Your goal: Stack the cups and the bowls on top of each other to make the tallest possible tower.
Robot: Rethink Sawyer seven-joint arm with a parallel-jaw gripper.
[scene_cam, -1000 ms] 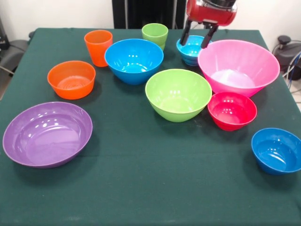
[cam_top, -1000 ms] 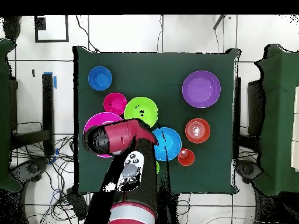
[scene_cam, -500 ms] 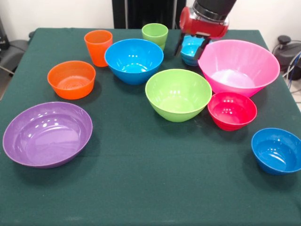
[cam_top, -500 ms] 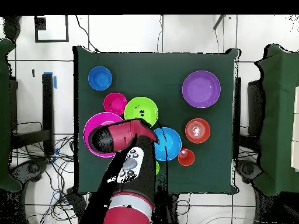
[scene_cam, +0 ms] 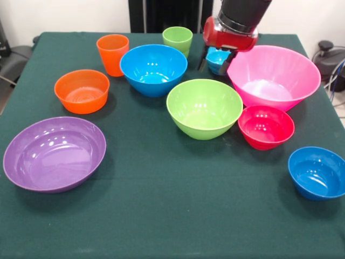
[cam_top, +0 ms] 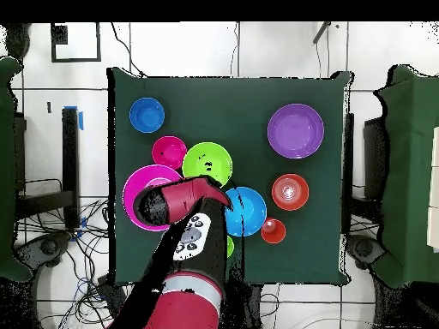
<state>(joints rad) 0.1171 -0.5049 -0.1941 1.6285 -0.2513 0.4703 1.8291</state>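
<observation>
the sawyer arm's end effector (scene_cam: pixel 220 54) hangs low over the small blue bowl (scene_cam: pixel 217 59) at the tabletop's (scene_cam: pixel 161 216) robot-side edge, the bowl lying directly beneath it and partly hidden by the red wrist. its fingers are apart, not clamped on the rim. the huge pink bowl (scene_cam: pixel 275 75) sits just beside the end effector, the light green cup (scene_cam: pixel 177 39) near on its other side; the coming move likely turns on that straight-down alignment.
</observation>
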